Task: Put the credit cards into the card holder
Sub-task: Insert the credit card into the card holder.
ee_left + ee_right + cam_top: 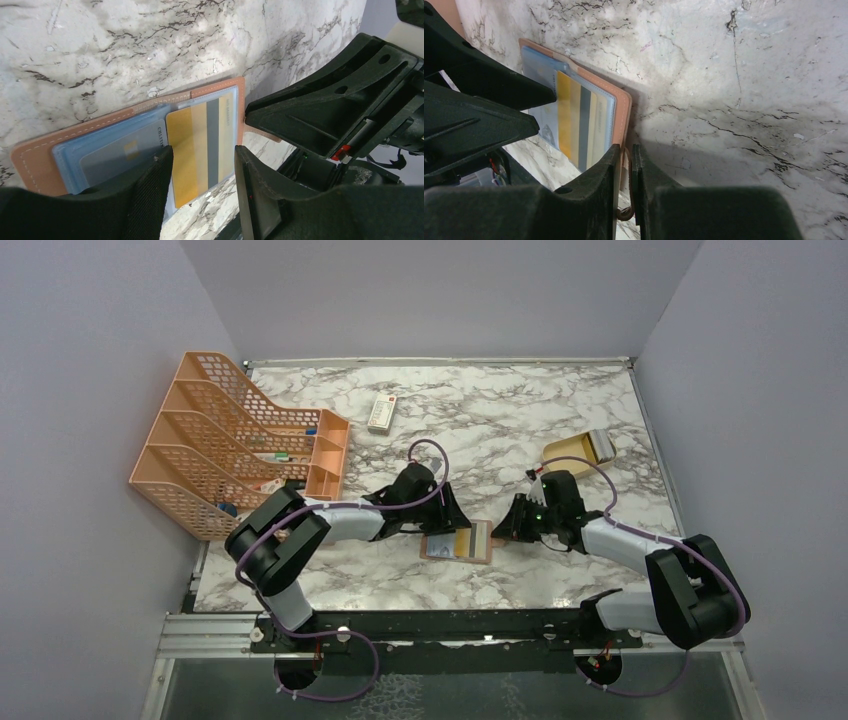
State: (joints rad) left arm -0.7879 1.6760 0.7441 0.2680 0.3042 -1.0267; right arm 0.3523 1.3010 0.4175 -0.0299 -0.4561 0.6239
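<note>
Two pincers: both were at one flat brown leather bifold card holder (457, 543), which lay open on the white-and-grey marbled counter (520, 420) between the arms.
Left pincer (202, 155): jaws stood moderately apart with nothing between them, just above the holder's inner face.
Right pincer (625, 150): jaws were narrow, pinched on the holder's small brown clasp tab (624, 215) at its right-hand edge.
Cards: a gold-yellow plastic card with a grey stripe (182, 150) sat under the clear sleeve of the right half. A pale blue-grey plastic card (120, 150) sat in the left half.
Long axis: the holder ran left to right, from one pincer towards the other.
Key relation: the gold-yellow card lay directly below the left pincer's gap, so the left arm was the nearer one. The right arm only held the edge down.
Judgement: any further seating of a card looked like the left arm's job.
</note>
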